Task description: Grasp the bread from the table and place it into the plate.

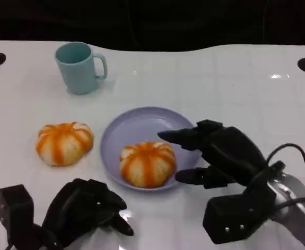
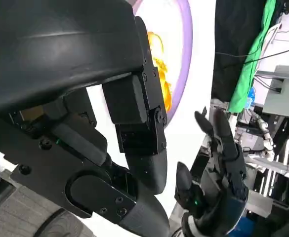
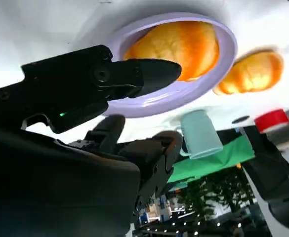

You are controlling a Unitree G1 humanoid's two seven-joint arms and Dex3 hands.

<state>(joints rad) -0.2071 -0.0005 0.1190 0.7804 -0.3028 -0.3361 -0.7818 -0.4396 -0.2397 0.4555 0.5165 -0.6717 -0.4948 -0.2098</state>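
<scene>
My left hand (image 1: 87, 211) is resting low at the near edge of the white table (image 1: 204, 83), its fingers curled in on nothing; the left wrist view is showing the same thing, with black fingers (image 2: 144, 153) folded under the shell and no object between them. Beyond it, at the far left, a pale teal mug (image 1: 79, 67) is standing upright with its handle pointing right. Nearer me, one orange-striped bread roll (image 1: 64, 142) is lying on the bare table, just beside the left rim of the lavender plate (image 1: 142, 122) but not touching it as far as I can tell. A second bread roll (image 1: 147, 163) is sitting inside the plate, toward its near edge. My right hand (image 1: 215, 153) is hovering just right of the plate with its fingers spread apart and holding nothing; the upper fingers (image 1: 181, 136) are reaching over the plate's right side, close to the roll in the plate. From the right wrist view, a fingertip (image 3: 149, 74) is lying across the plate's rim (image 3: 159, 101), overlapping that roll (image 3: 184, 42) with no gap showing.
</scene>
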